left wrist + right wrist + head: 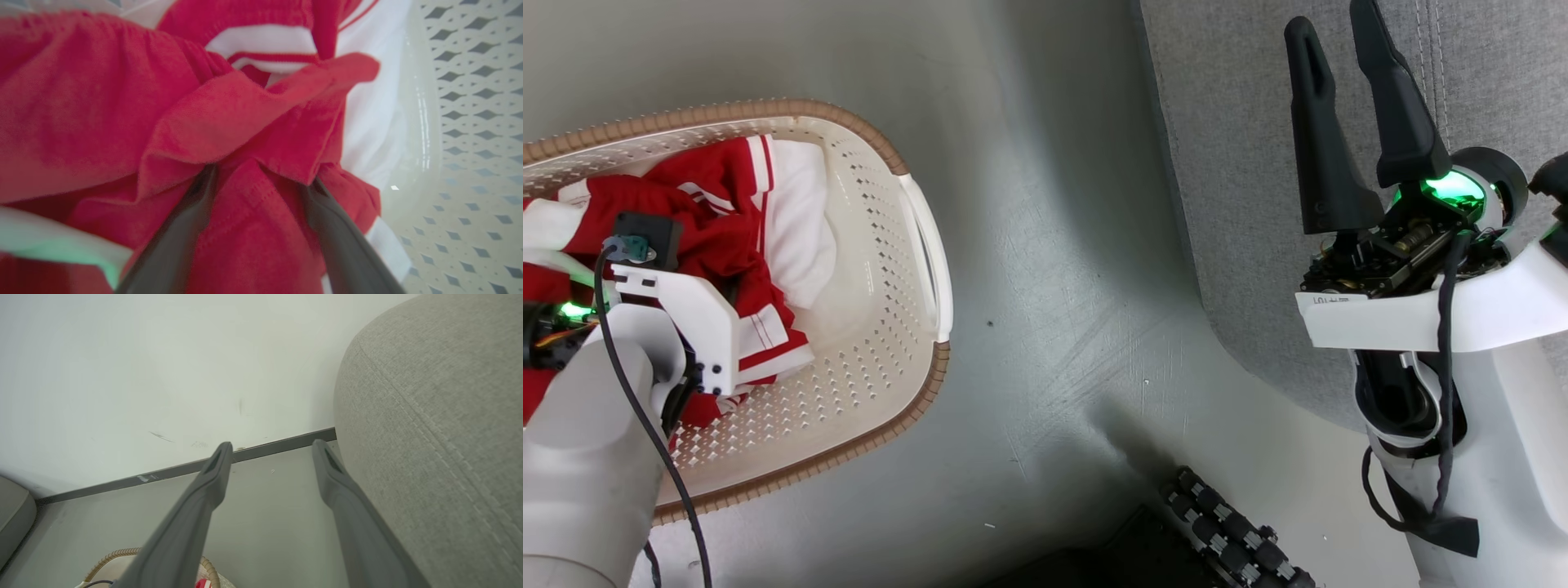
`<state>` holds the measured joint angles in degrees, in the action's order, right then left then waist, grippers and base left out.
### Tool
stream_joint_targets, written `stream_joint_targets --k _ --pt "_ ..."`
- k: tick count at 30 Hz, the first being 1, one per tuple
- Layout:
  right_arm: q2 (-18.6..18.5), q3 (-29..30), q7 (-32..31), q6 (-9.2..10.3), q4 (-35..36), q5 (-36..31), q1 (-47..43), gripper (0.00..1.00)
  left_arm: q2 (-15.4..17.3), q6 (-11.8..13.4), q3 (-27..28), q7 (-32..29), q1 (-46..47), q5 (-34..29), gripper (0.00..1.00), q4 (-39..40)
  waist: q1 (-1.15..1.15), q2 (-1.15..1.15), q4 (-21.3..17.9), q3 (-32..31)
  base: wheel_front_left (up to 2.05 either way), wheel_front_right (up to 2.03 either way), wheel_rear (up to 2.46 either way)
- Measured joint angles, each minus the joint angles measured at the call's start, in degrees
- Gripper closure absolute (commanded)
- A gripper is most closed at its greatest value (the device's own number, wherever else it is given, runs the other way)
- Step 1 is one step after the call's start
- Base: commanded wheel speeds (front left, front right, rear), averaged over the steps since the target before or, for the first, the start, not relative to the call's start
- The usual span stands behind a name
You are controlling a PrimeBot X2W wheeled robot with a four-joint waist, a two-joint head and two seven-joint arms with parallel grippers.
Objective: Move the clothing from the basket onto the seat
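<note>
Now, left gripper point(257, 179): fingers spread and sunk tip-first into the bright red soft garment with white panels point(229, 114); a fold is bunched between them but not pinched.
Where the garment lies: heaped inside the cream-white perforated plastic basket with a brown woven-look rim point(882, 327), which stands on the grey floor point(1054, 286). None of it is on the seat.
Idle right gripper point(1335, 33): fingers apart and holding nothing, poised over the edge of the large grey fabric-upholstered seat point(1241, 204).
Risk, thin bite: closing on a single loose fold could let the cloth slip free on the lift.
Risk, trailing hem: the garment is crumpled, so part of it may drag over the rim and tow or tip the light basket.
Risk, snag: the black cable point(598, 290) looping off the left wrist hangs close to the fabric and could catch.
In the way: a bare stretch of floor separates the basket from the seat. The seat's rounded corner and the right arm stand on the likely path, with the robot's black roller wheel point(1225, 523) low beside it.
</note>
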<state>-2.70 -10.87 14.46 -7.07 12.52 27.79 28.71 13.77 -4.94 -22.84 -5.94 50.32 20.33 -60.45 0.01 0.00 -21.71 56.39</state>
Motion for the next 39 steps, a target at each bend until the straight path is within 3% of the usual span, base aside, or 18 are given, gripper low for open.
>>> stream_joint_targets --k 6,7,8,9,21,39 --pt "0.0 -0.4 0.0 0.00 0.0 1.0 1.8 0.00 0.7 0.7 -0.1 -1.1 1.5 -0.8 0.00 -1.2 0.00 0.00 -0.9 1.0 0.00 0.00 0.00" --pt "0.0 -0.5 0.0 0.00 0.0 1.1 2.1 0.00 0.7 0.7 -0.1 -1.0 1.7 -0.8 0.24 -1.3 0.00 0.00 -1.1 1.0 0.00 0.00 0.00" --pt "0.0 -0.6 0.0 0.00 0.0 1.1 2.3 0.00 0.7 0.7 -0.1 -1.0 1.8 -0.8 0.72 -1.3 0.00 0.00 -1.2 1.0 0.00 0.00 0.00" --pt "0.0 -0.6 0.0 0.00 -0.1 1.1 2.3 0.00 0.7 0.7 -0.1 -1.0 1.9 -0.8 1.00 -1.5 0.00 0.00 -1.3 1.0 0.00 0.00 0.00" --pt "0.1 0.0 0.0 0.00 -0.4 1.2 2.7 0.00 -0.4 0.1 0.2 -0.4 2.1 -0.1 1.00 -2.1 0.00 0.00 -1.3 -0.1 0.00 0.00 0.00" --pt "0.0 1.0 0.2 0.00 -1.6 0.4 6.0 0.00 -3.0 -2.3 1.5 8.8 0.2 5.4 1.00 1.0 0.00 0.00 0.7 -4.9 0.00 0.00 0.00"
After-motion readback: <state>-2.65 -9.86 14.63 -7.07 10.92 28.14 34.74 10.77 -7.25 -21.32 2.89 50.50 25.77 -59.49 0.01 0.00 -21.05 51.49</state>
